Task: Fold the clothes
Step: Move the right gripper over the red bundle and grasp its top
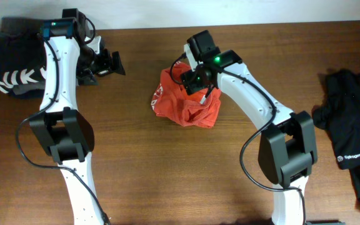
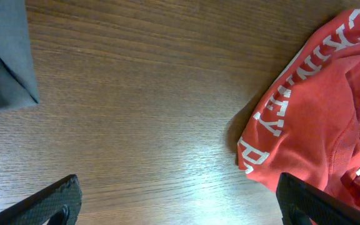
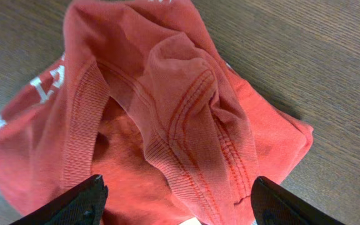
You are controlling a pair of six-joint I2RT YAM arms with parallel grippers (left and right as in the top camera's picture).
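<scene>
One crumpled red-orange shirt sits bunched in a heap near the middle of the table, with white lettering along its left edge. My right gripper hangs directly over it. Its jaws are spread wide to either side of a raised ridge of stitched fabric and are not pinching it. That arm reaches in from the lower right with its elbow bent. My left gripper is well apart at the upper left, jaws fully spread over bare wood, holding nothing. A black striped garment lies at the far left and another black garment at the far right.
</scene>
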